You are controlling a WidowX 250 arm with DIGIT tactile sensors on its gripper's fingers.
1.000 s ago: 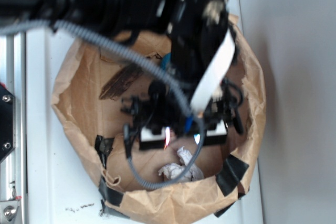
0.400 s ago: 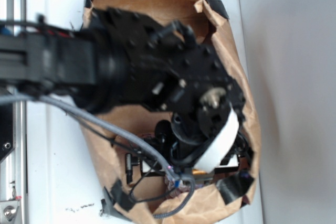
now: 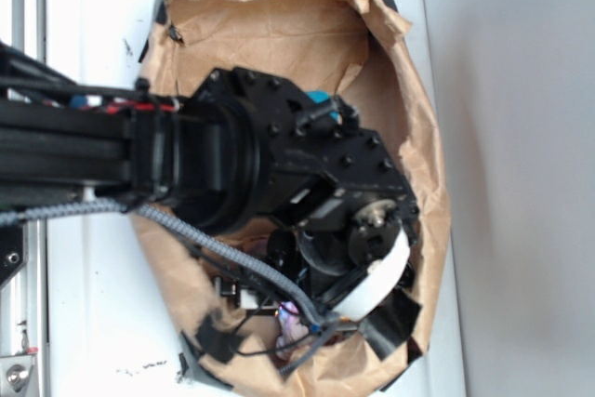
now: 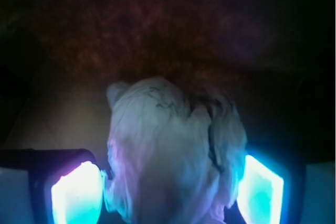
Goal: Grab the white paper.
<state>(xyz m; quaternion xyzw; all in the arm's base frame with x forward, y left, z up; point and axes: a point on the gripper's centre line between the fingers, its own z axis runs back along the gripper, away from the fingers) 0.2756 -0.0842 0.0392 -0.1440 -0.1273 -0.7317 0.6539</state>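
Now the wrist view shows the white paper (image 4: 176,150) sitting right between the two glowing fingers (image 4: 76,192) of the hand (image 4: 168,195). The left finger touches the wad at its lower edge, and the right finger is just beside it; I cannot tell if that one presses on it. The opening of the hand is only about as wide as the wad itself, but whether the grip is firm is not visible. The paper is lumpy and wrinkled, with dark folds on its top. Behind it the brown floor of the bag is dim and blurred.

From the exterior view, the black arm (image 3: 232,169) reaches down into the large brown paper bag (image 3: 279,25), which stands on the white table (image 3: 84,323). The arm covers most of the lower half of the bag, so the paper and the fingers are partly hidden there. A grey cable (image 3: 200,244) runs along the arm, and a flat white ribbon (image 3: 376,285) curves near the wrist. Black tape pieces (image 3: 390,318) hold the bag rim.
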